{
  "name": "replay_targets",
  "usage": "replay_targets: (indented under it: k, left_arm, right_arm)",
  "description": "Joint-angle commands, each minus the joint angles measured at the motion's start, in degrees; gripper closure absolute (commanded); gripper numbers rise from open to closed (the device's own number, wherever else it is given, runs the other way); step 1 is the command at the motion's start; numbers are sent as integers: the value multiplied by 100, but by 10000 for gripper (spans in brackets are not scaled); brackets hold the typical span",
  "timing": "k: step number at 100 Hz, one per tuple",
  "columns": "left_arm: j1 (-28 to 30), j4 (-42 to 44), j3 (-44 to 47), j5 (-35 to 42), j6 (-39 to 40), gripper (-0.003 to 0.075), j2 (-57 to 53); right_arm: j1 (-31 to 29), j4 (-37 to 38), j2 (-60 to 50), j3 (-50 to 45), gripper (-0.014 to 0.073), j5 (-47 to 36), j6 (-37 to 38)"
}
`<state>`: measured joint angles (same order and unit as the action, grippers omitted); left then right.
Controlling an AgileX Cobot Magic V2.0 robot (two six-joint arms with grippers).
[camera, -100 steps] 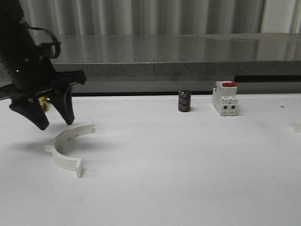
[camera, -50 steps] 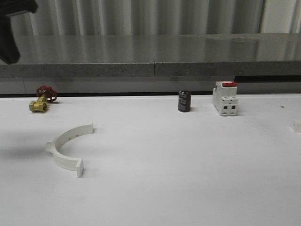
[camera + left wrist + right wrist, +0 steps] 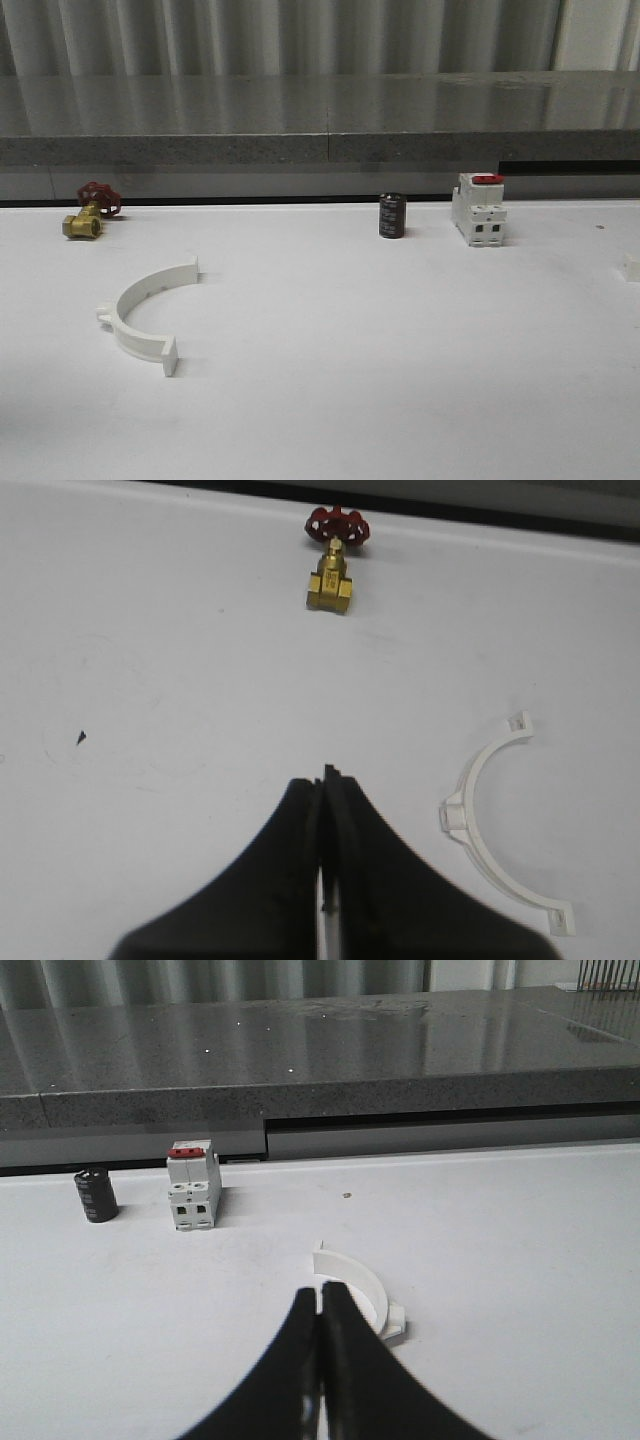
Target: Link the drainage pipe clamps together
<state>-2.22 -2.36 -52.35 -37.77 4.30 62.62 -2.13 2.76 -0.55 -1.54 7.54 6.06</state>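
Note:
One white half-ring drainage pipe clamp [image 3: 150, 284] lies flat on the white table at the left, with nothing touching it. In the left wrist view the same clamp [image 3: 466, 802] sits off to the side of my left gripper [image 3: 325, 775], which is shut and empty above bare table. A second clamp [image 3: 362, 1282] lies just beyond the tips of my right gripper [image 3: 320, 1295], partly hidden behind the fingers. That gripper is shut too, holding nothing. A small white piece [image 3: 631, 266] shows at the front view's right edge.
A brass valve with a red handwheel [image 3: 85, 215] [image 3: 333, 575] lies at the back left. A black cylinder [image 3: 392, 215] [image 3: 96, 1195] and a white block with a red switch [image 3: 478, 210] [image 3: 193, 1185] stand at the back. A grey ledge [image 3: 320, 120] runs behind the table.
My left arm, which hung open over the left clamp, rose up and left out of the front view. The clamp stayed where it was.

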Motion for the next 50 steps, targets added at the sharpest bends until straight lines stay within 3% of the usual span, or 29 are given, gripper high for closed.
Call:
replay_targets:
  k: [1,30,50]
  left_arm:
    - [15,47,256,657,-3,741,-587]
    - [15,301,1805,1515,-3,741,-2422]
    - [15,308,2515,1628,-3,741,-3709]
  right_arm:
    - [-39,0,-115,91,660,-479,-39]
    - [-39,0,-115,91,660,-479,-39]
    - [-39,0,-115,91,660,-629,-39]
